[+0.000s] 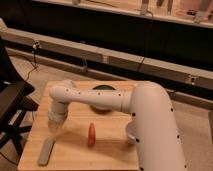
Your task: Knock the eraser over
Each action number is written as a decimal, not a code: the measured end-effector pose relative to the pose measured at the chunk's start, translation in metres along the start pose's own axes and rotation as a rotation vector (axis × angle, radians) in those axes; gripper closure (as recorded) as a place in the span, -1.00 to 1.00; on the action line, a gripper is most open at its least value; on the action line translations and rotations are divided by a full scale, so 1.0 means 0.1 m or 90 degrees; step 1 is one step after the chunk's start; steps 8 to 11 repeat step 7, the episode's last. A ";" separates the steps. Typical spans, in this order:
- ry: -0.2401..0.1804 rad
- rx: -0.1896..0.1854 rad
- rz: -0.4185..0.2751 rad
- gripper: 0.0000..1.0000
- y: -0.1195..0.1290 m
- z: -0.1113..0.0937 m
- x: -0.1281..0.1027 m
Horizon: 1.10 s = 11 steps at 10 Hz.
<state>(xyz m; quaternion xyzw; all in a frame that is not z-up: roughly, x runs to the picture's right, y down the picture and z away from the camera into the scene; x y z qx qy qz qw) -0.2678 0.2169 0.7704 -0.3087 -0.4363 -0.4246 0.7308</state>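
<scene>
Backdrop: dark wall panels with pale ledges running across, cables hanging down, dim tan floor below.
Surface: light wooden table (107,150), square-ish, seen from above at an angle.
Left edge: black chair (11,102) just beside the table.
Arm: white arm (145,120) sweeping in from lower right, bending over the table's middle and reaching down toward the left side.
Gripper: gripper (56,129) hanging low over the left part of the table, pointing down, tip blurred and pale.
Jaws: cannot tell whether spread or pressed together; nothing visibly held between them.
Contact: gripper tip just above and near the eraser's upper end; touching or apart, cannot tell.
Eraser: eraser (46,151) lying flat on the table near the front-left corner, broad grey face up, long side running slightly tilted from front to back.
Eraser look: slim grey slab, plain, no standing edge showing.
Stick: orange-red stick (91,135) lying on the wood to the right of the eraser, well apart from it.
Bowl: dark green bowl (102,97) farther back, partly hidden behind the arm.
Cup: white cup (129,134) near the arm's lower section, mostly hidden.
</scene>
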 end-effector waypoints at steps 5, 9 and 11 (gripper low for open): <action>0.010 0.002 0.001 1.00 -0.02 0.00 0.01; -0.004 0.000 0.000 1.00 0.02 -0.01 0.02; -0.004 0.000 0.000 1.00 0.02 -0.01 0.02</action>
